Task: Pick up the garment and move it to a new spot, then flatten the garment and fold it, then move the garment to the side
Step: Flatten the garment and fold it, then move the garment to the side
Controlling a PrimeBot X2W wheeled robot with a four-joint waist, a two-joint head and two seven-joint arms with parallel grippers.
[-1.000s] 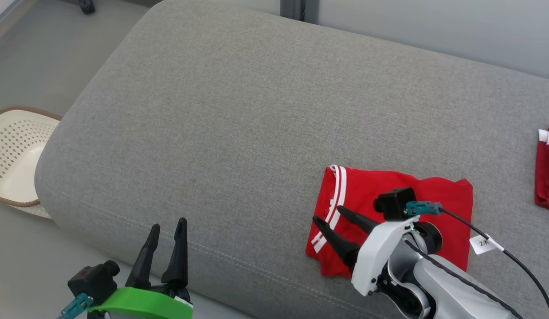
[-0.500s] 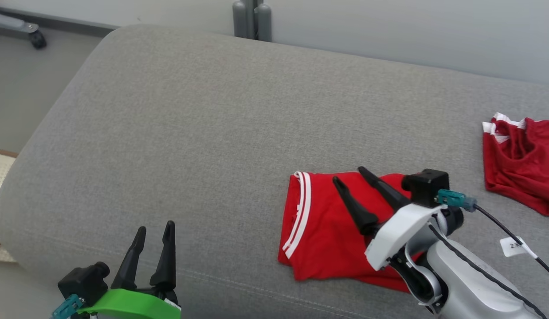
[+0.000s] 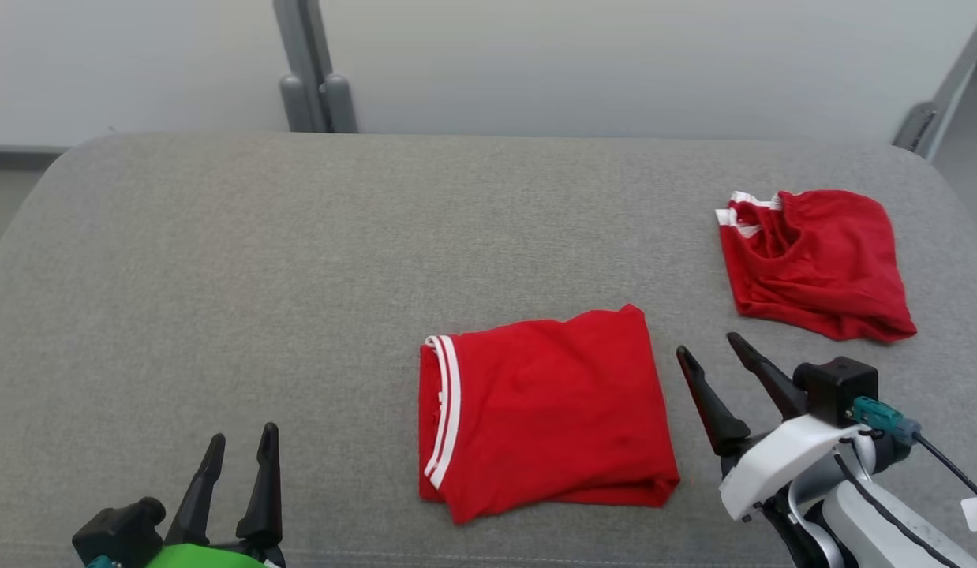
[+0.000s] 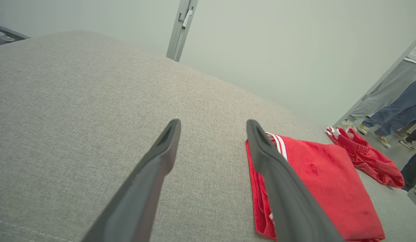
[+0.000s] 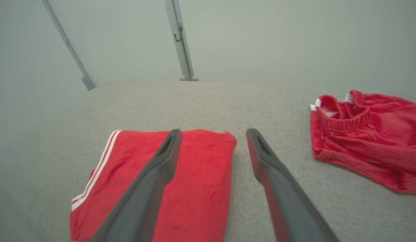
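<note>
A red garment point(image 3: 544, 410) with white stripes along its left edge lies folded flat on the grey cushion point(image 3: 299, 276), near the front. My right gripper point(image 3: 708, 345) hovers just off its right edge, open and empty. In the right wrist view the folded garment point(image 5: 201, 188) lies under the left finger, with the gripper point(image 5: 213, 131) spread wide. Low at the front left, my left gripper point(image 3: 242, 435) is open too, well clear of the cloth. The left wrist view has the garment point(image 4: 322, 178) beyond that gripper point(image 4: 213, 123), on its right side.
A second red garment point(image 3: 816, 264) lies crumpled at the back right of the cushion, its waistband bunched point(image 5: 372, 134). Grey metal posts point(image 3: 311, 79) stand behind the cushion against a pale wall. Several people's legs point(image 4: 389, 97) stand beyond the cushion's right end.
The head camera has swung to the right, bringing the crumpled garment into full view. My right gripper has drawn back off the folded garment to its right side. Both grippers stayed open.
</note>
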